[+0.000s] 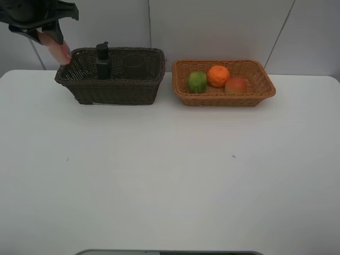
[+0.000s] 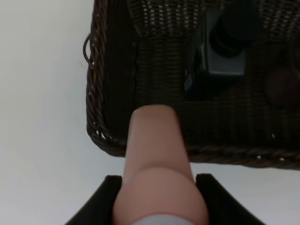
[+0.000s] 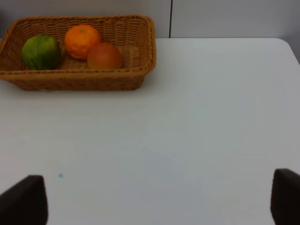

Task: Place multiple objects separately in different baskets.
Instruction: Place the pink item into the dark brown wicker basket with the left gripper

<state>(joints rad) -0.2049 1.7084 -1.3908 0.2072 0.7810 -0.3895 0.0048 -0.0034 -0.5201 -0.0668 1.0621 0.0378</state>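
Pink bottle [image 2: 157, 164]: clamped between the fingers of the left gripper [image 2: 159, 206], held in the air over the outer end wall of the dark brown basket [image 1: 114, 87], the end farther from the tan basket; its free end points down and toward the basket's inside (its cap does not show in the wrist view).
Left gripper: closed on the pink bottle, one dark finger on each side of the body.
Black pump bottle [image 1: 102, 62]: upright inside the dark brown basket, near the end where the pink bottle hangs.
Dim round shape in the dark brown basket: too dark to tell what it is.
Tan basket [image 1: 265, 90]: just beside the dark brown basket, apart from it, on the white tabletop [image 1: 170, 175].
Green fruit [image 1: 197, 82]: in the tan basket, at the end nearer the dark brown basket.
Orange [image 1: 218, 75]: in the tan basket, between the green fruit and the red-yellow fruit [image 1: 236, 85], close to both.
Right gripper [image 3: 159, 199]: fingers spread wide, holding nothing, above bare tabletop, well apart from the tan basket.
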